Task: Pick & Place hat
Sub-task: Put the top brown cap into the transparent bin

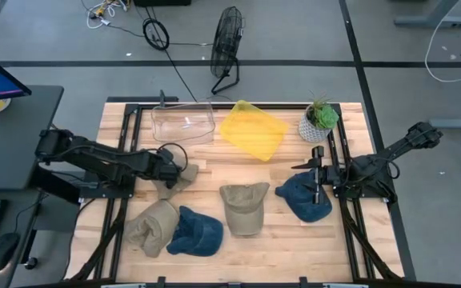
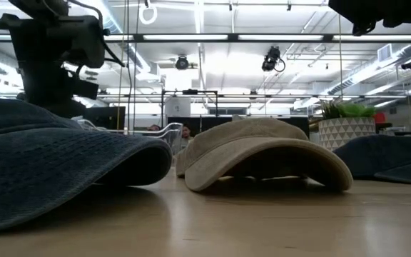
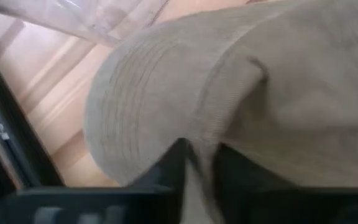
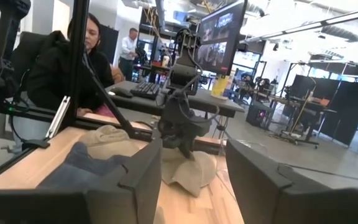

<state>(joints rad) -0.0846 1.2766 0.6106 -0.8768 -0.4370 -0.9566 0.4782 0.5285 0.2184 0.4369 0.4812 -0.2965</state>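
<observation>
1. A tan hat (image 1: 184,178) was held by the left gripper (image 1: 173,170) near the left middle of the table (image 1: 278,240). In the left wrist view, a fold of the hat's cloth (image 3: 204,143) was pinched between the two dark fingers (image 3: 166,168).

2. Whether the hat was lifted at all, and how high, could not be told. A clear bin (image 1: 183,122) sat just behind it at the back of the table, beside a yellow cloth (image 1: 252,130).

3. More hats were spread at the front: a second tan hat (image 1: 152,226), a blue hat (image 1: 196,232) touching it, a tan cap (image 1: 242,208) in the middle, and another blue hat (image 1: 304,196) on the right.

4. The right gripper (image 1: 318,172) waited at the right side of the table, near a small potted plant (image 1: 319,120). Its fingers (image 4: 135,168) were spread apart, with nothing held between them.

5. Only a thin fold was being pinched, so the hat could probably slip out if it were moved fast.

6. The stiff brim stuck out, so it could likely be caught on the bin's edge, and the light bin could be pushed away.

7. If the bin was where the hat belonged (a guess), the hat could be dropped too soon and be left half outside.
</observation>
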